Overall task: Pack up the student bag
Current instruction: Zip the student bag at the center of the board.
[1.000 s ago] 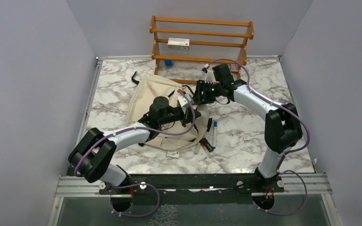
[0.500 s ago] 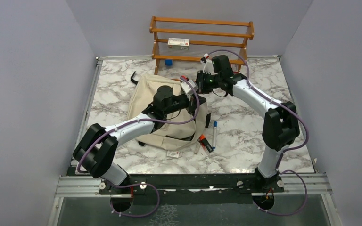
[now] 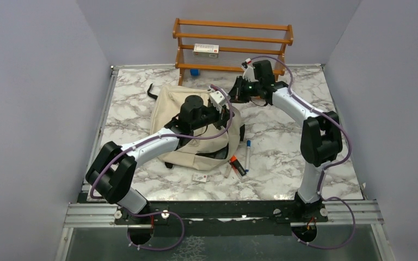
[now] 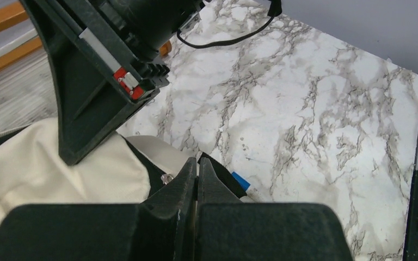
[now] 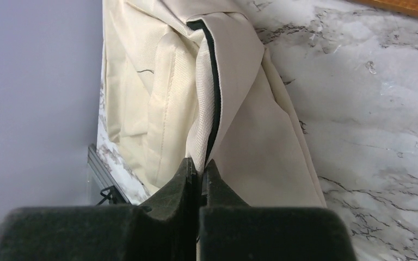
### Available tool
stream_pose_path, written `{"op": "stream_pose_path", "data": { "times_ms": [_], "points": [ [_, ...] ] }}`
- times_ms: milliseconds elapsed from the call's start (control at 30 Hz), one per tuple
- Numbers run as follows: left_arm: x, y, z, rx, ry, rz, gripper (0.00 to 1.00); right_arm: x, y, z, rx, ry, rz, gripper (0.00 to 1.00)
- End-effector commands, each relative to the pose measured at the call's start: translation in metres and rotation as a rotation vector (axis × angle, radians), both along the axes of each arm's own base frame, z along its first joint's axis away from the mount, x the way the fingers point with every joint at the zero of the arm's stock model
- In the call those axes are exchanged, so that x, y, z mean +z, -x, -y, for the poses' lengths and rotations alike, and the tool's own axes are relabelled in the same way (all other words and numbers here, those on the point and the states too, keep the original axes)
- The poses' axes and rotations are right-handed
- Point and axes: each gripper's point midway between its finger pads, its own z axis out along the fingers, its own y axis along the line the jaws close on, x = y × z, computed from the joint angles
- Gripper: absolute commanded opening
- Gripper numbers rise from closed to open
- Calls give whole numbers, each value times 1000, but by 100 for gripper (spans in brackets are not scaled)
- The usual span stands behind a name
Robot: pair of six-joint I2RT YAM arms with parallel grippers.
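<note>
Two arms reach in over a marble bench [image 3: 288,147] and meet at the far right corner of the bag [image 3: 204,149], a big cream cloth pack with black straps and zip trim. It lies slumped left of the bench's middle, between the arm bases and a wooden rack [image 3: 233,39] at the back wall. The left arm stretches across the top of the bag. Its left hand [image 4: 197,169] has its jaws pressed flat together, tips down at the bag's dark edge where the cloth meets the marble; the wrist view does not show whether any cloth is nipped between them. The right hand [image 5: 200,167] comes in from the other side, just beside the left one and close enough to fill the upper left of the left wrist view. Its jaws are squeezed onto a fold of the cream cloth, and the black-trimmed edge runs straight down into the fingertips. On the rack's middle shelf sits a small white box [image 3: 206,50]. On the bench just right of the bag's near corner lie a blue-capped pen [image 3: 247,155] and an orange and black marker [image 3: 238,166], with a small white card [image 3: 200,177] close to the bag's near edge.
</note>
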Motion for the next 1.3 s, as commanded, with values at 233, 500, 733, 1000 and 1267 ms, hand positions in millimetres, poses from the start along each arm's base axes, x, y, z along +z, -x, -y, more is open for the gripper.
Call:
{"op": "stream_pose_path", "data": {
  "times_ms": [233, 500, 733, 1000, 1267],
  "points": [
    [11, 37, -5, -72, 9, -46, 0, 6, -72, 30, -134, -74, 105, 0],
    [0, 44, -13, -53, -17, -68, 0, 3, -70, 28, -100, -84, 107, 0],
    [-4, 10, -29, 172, -10, -95, 9, 14, -51, 40, -93, -39, 189, 24],
    [3, -45, -52, 410, 48, -120, 51, 25, -5, 104, -295, 180, 326, 44],
    [-9, -48, -54, 400, 34, -145, 56, 12, 29, 112, -152, 268, 375, 54]
  ]
}}
